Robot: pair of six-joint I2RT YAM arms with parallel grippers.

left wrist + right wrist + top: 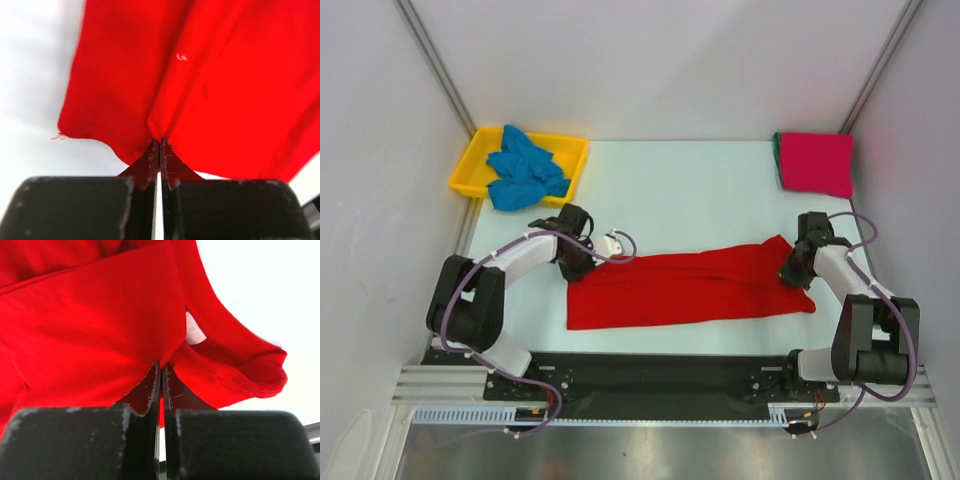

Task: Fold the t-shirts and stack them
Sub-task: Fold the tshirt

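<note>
Blue t-shirt [525, 168] lay crumpled in the yellow tray [468, 168], not yet folded. Left gripper [159, 150] and right gripper [161, 372] were each clamped shut on an end of the red t-shirt [690, 290], stretched mid-table and part-folded. Magenta t-shirt [817, 163] sat folded far right.

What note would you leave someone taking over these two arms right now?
Left hand: shut on the left end of the red t-shirt.
Right hand: shut on its right end, near the collar.
It lies as a long folded strip.
Done: pink t-shirt folded at the far right corner, green edge showing beside it.
Left: finish and stack the red; the blue t-shirt sits crumpled in the yellow tray.
</note>
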